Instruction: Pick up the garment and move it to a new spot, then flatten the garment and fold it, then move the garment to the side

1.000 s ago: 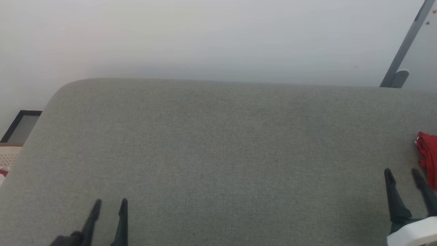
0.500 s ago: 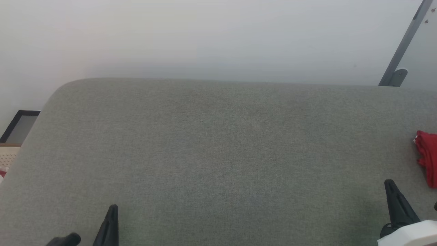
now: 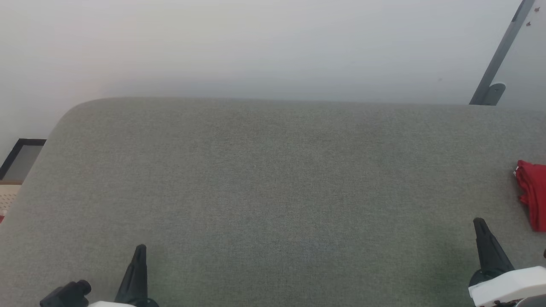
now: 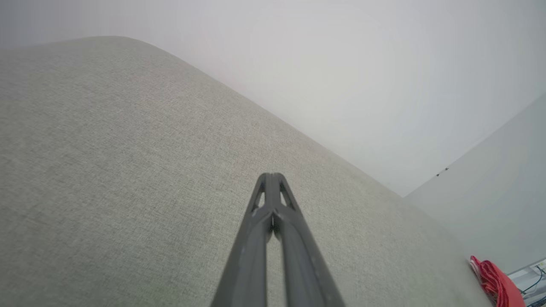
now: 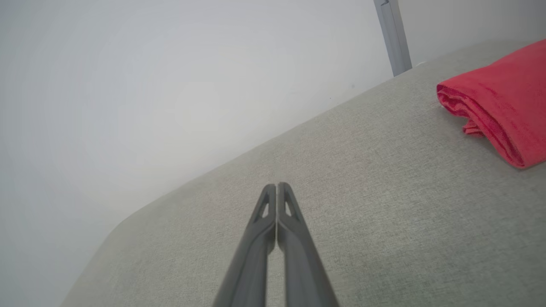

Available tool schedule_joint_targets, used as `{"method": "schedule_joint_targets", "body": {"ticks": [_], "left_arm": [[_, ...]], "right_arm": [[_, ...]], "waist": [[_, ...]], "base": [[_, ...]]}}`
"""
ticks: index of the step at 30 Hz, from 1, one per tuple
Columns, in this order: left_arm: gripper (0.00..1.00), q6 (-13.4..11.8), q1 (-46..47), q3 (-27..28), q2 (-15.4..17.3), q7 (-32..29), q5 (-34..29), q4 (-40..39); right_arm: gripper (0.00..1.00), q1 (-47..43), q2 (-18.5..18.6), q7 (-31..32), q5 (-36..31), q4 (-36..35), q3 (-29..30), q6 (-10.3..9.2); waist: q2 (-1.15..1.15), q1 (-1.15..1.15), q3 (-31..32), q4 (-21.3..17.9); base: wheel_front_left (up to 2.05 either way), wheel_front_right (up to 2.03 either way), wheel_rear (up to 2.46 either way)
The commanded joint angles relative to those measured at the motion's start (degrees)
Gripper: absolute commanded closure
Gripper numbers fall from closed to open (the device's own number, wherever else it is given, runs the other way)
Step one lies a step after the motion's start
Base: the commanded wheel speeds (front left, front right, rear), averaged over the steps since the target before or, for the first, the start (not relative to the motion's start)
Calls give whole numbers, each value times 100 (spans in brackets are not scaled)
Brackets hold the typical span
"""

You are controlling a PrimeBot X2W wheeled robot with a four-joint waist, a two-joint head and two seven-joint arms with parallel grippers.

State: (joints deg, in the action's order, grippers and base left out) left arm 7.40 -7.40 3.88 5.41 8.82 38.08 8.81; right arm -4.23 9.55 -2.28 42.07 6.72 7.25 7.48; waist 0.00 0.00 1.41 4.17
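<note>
Dark plastic fingers of the left gripper (image 4: pixel 273 177) were pressed flat together with nothing between them, tips pointing out over bare cloth. The right gripper (image 5: pixel 277 186) stood the same way: jaws closed tip to tip, empty, held low over the surface near its front edge. In the head view the two sat well apart, one at the lower left and one at the lower right, with a pale forearm casing behind each.

Under and around them stretched the counter (image 3: pixel 273 170), covered in grey woven fabric with a rounded far-left corner. Nothing lay on its wide middle.

Farther out, at the counter's far right, lay the garment (image 5: pixel 499 106), a red bundle cut off by the picture's edge. It was near the right gripper, beyond and to the right of it, but not touching it. From the right wrist it looked like a compact stack of layers with a rolled fold along its near side. No letters, number or trim could be made out.

Behind the counter rose a plain pale wall (image 3: pixel 256 42) and a slanted grey post (image 3: pixel 497 59).

Judging by the folded, set-aside bundle and the two empty grippers, the moving, flattening, folding and shifting aside looked finished, and nothing obvious was left to do.
</note>
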Motion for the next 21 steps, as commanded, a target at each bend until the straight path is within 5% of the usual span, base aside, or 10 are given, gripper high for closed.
{"method": "schedule_joint_targets", "body": {"ticks": [1,21], "left_arm": [[100,3,176,27,26,-43,200,-51],[100,6,526,68,-30,-442,1709,103]], "right_arm": [[100,160,18,39,186,-44,9,1],[100,428,-175,282,1560,170,-14,2]], "waist": [[0,0,-2,-5],[0,0,-34,-88]], "base": [[0,0,0],[0,0,0]]}}
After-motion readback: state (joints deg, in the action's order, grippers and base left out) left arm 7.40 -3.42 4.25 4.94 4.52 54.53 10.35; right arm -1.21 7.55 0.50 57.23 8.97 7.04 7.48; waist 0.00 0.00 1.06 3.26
